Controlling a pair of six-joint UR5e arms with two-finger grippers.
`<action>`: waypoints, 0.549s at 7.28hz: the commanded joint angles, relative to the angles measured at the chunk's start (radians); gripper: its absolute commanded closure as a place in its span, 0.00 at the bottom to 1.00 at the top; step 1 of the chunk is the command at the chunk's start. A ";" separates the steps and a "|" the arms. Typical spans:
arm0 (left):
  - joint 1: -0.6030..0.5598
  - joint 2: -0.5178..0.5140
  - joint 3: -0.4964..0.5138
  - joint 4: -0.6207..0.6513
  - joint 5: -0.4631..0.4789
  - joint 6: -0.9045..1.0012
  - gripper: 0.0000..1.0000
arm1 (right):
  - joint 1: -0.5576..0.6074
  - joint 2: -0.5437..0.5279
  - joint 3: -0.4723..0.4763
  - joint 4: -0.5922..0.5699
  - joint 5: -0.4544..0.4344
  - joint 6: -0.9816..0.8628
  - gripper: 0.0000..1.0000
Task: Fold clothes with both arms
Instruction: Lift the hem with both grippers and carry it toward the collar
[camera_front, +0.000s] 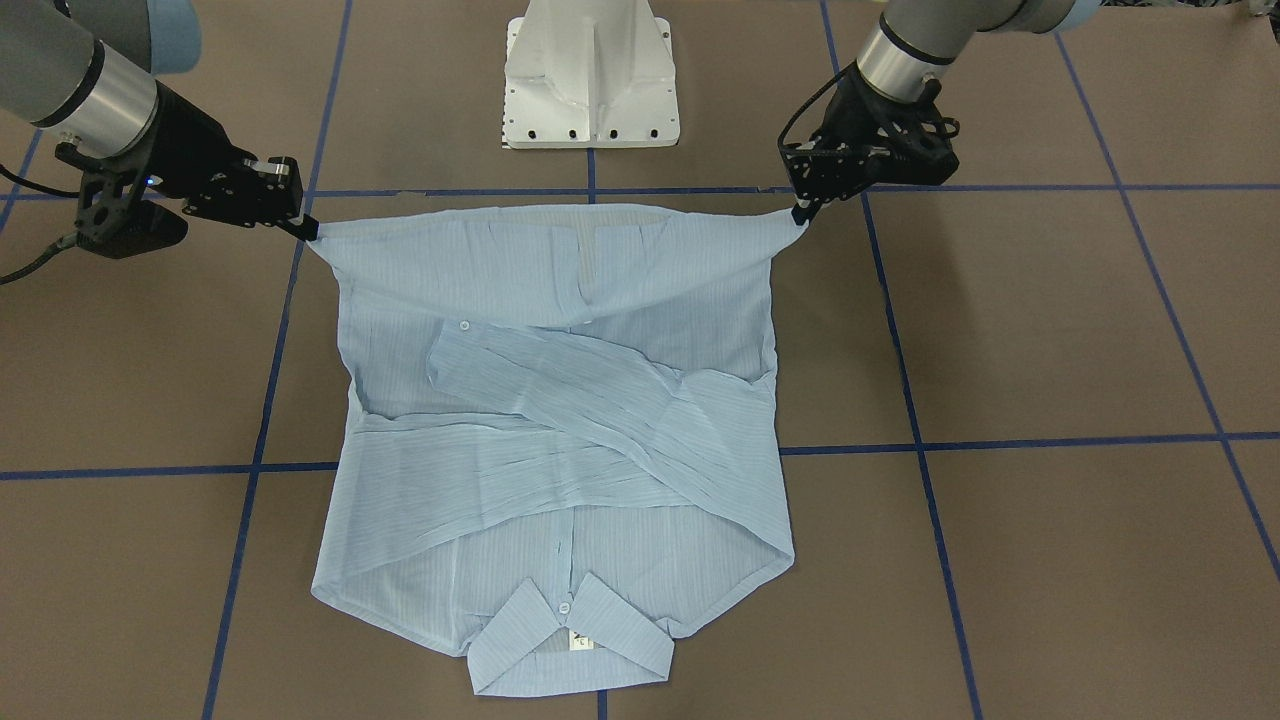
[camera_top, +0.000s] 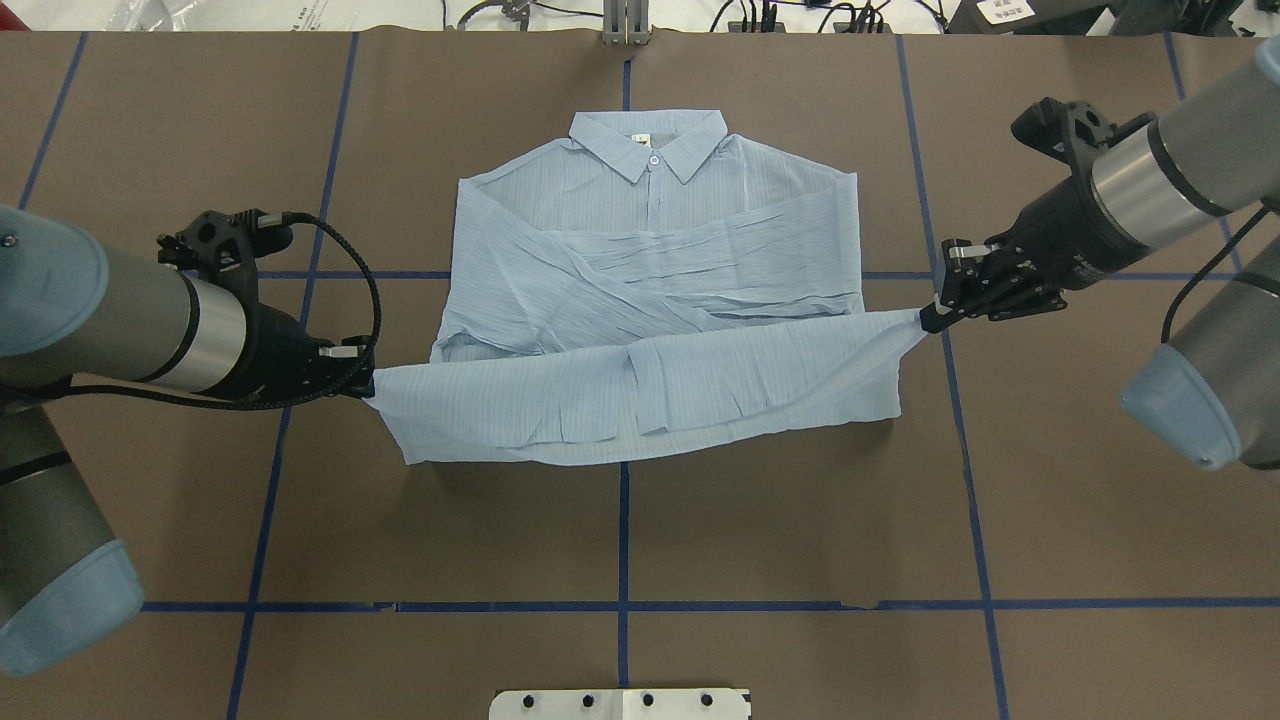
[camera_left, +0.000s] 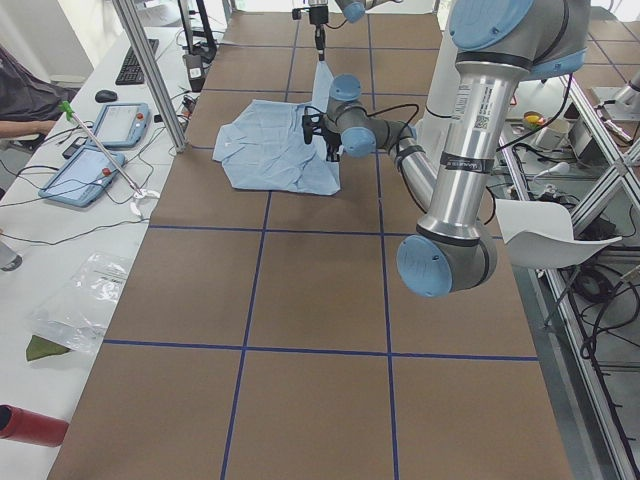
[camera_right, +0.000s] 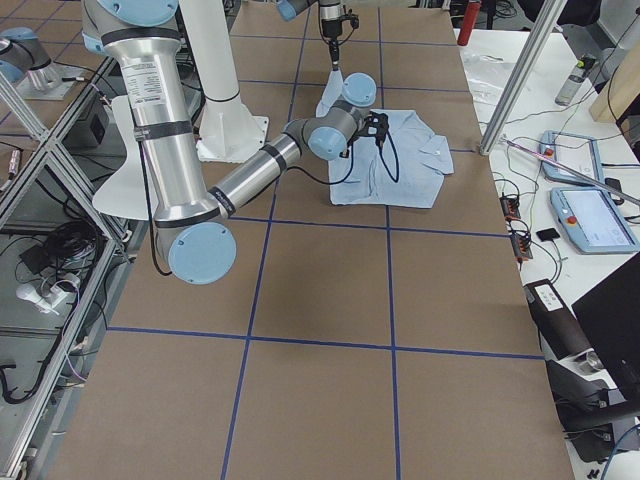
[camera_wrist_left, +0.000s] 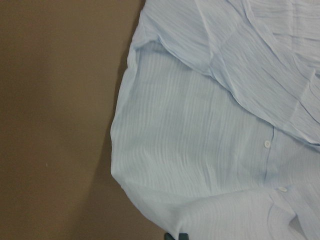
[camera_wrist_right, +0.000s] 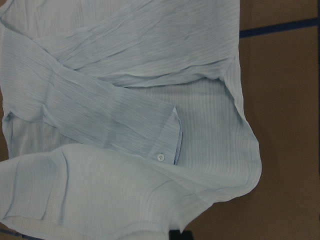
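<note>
— So, what lies closest to the robot?

— Start at the white pedestal base (camera_top: 620, 703). Just beyond it you see bare brown table (camera_top: 800, 520) crossed by blue tape lines (camera_top: 622, 520), then the near edge of the light blue shirt (camera_top: 650, 260), which lies in the middle of the table.

— And how do the grippers stand?

— Look at the shirt's two bottom corners. You'll find the left gripper (camera_top: 368, 385) with its jaws pressed together on one corner, and the right gripper (camera_top: 925, 320) pinching the other in the same way. The left-held corner sits a little nearer the robot than the right-held one. Between them the hem band is pulled wide, raised off the table and sagging in the middle, so you see its inner side with the button plackets. It overlaps the lower body of the shirt.

— What do I see past that band?

— You see both sleeves (camera_top: 660, 275) folded in across the chest, one crossing over the other, wrinkled but flat. One cuff (camera_front: 450, 350) shows a small pale button at its corner.

— And at the far end?

— There you have the collar (camera_top: 650, 140), lying flat on the table and buttoned at the throat, with a small label showing inside it.
</note>
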 joint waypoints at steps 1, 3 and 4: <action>-0.048 -0.118 0.106 -0.002 -0.021 0.021 1.00 | 0.048 0.106 -0.131 0.002 -0.010 -0.001 1.00; -0.109 -0.185 0.174 -0.014 -0.037 0.021 1.00 | 0.086 0.191 -0.248 0.008 -0.013 -0.017 1.00; -0.155 -0.186 0.230 -0.078 -0.067 0.022 1.00 | 0.100 0.224 -0.291 0.009 -0.014 -0.021 1.00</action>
